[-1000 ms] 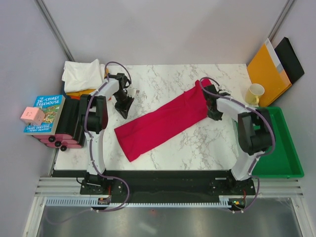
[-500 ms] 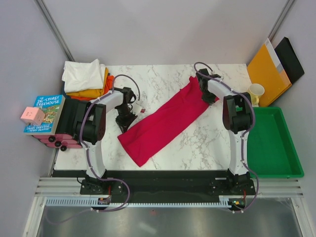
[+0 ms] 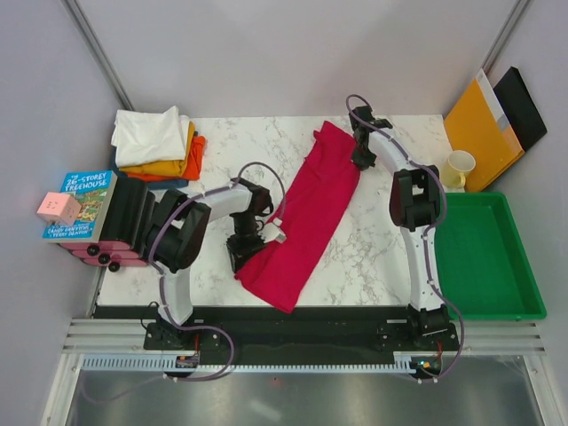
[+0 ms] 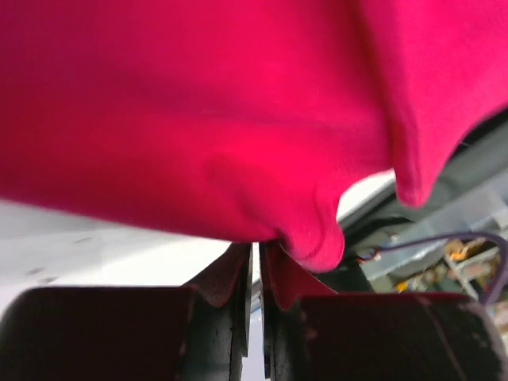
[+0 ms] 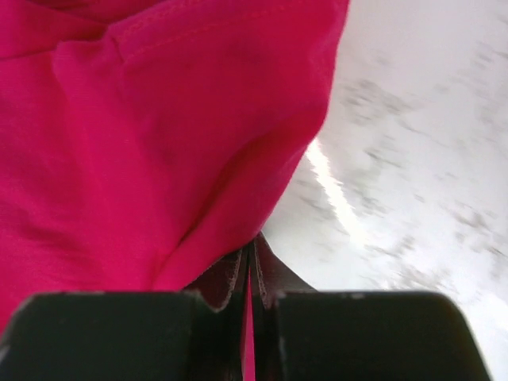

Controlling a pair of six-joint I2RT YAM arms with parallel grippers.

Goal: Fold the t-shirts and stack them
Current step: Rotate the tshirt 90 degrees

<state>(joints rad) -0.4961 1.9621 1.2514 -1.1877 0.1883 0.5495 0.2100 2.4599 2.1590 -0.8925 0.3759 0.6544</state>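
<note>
The crimson red t-shirt, folded into a long strip, runs from the far middle of the marble table to its near middle. My left gripper is shut on the strip's near end; the red cloth fills the left wrist view above the closed fingers. My right gripper is shut on the far end, with red cloth pinched between its fingers. Folded white, yellow-orange and orange t-shirts lie stacked at the far left corner.
A book with a pink cube sits left of the table. A green tray stands at the right, with a cream mug, an orange-yellow envelope and a black folder behind it.
Both grippers swung the red strip counterclockwise: the left end moved toward the near middle, the right end moved left and farther back. The strip now lies nearly lengthwise instead of diagonal.
</note>
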